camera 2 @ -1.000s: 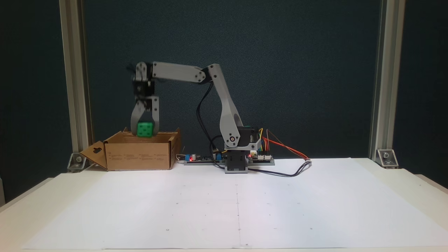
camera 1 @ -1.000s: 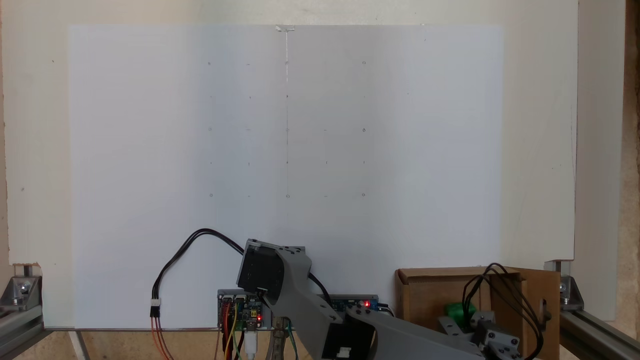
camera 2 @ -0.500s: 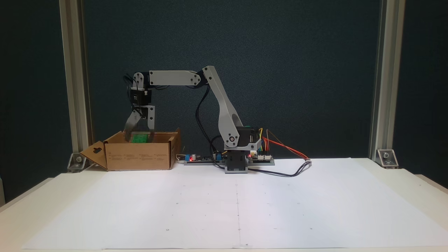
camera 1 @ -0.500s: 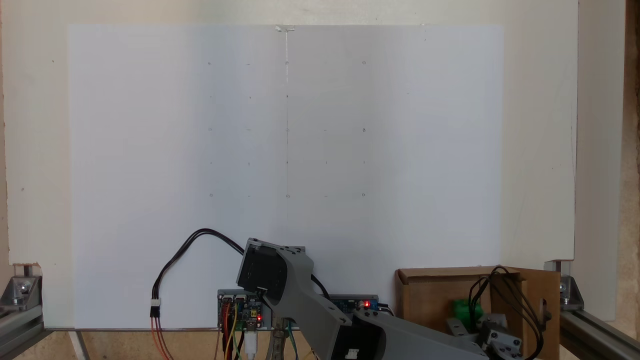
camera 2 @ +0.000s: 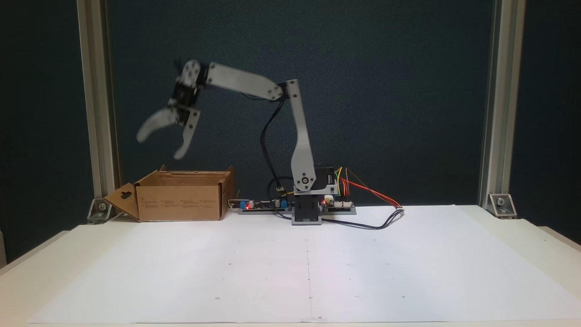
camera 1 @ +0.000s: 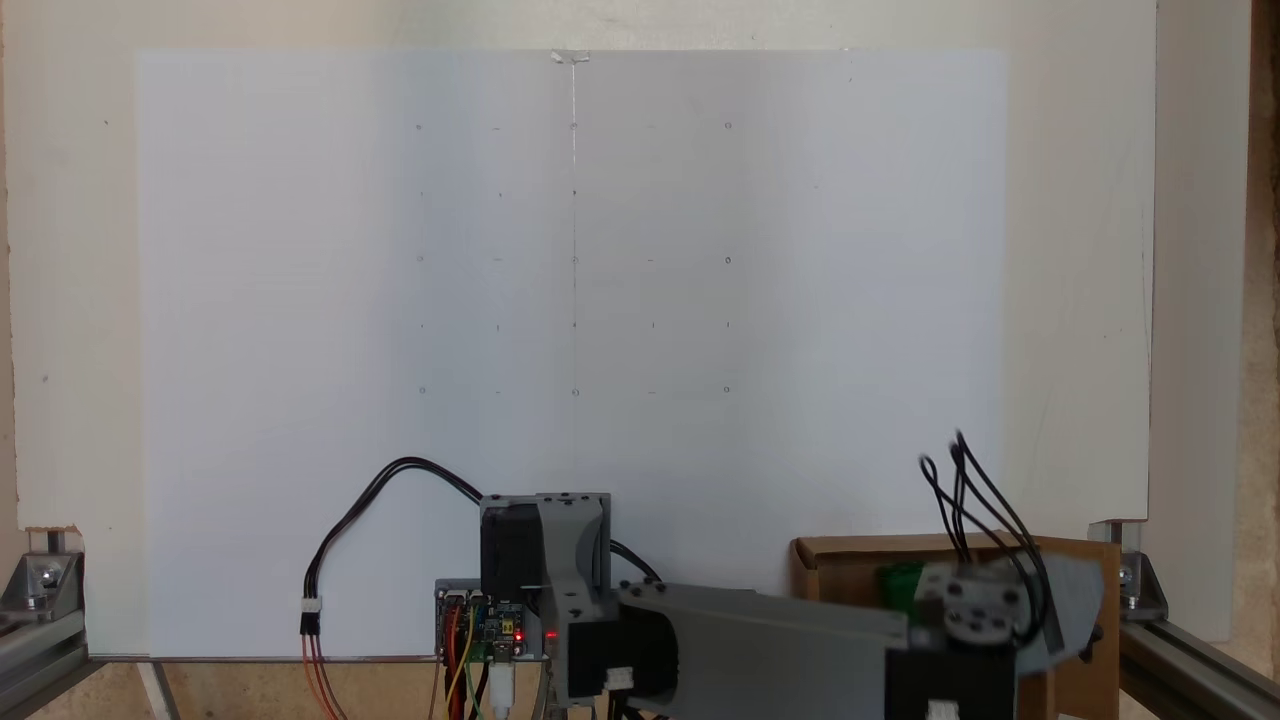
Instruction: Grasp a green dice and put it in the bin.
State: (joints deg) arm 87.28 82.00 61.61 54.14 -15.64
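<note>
In a fixed view the green dice lies inside the bin, a brown cardboard box; the arm's wrist covers part of the dice. From the side the bin stands at the table's back left, with a keyhole-cut flap hanging out to the left, and its wall hides the dice. My gripper hangs well above the bin's left part, blurred by motion. Its two fingers are partly open, with nothing between them.
The arm's base, circuit boards and coloured wires sit at the back middle of the white paper sheet. A black cable loops onto the sheet. Aluminium posts stand at both back corners.
The gripper opened and let go of the green dice, which dropped into the bin. The arm then swung up a little above the bin's opening.
</note>
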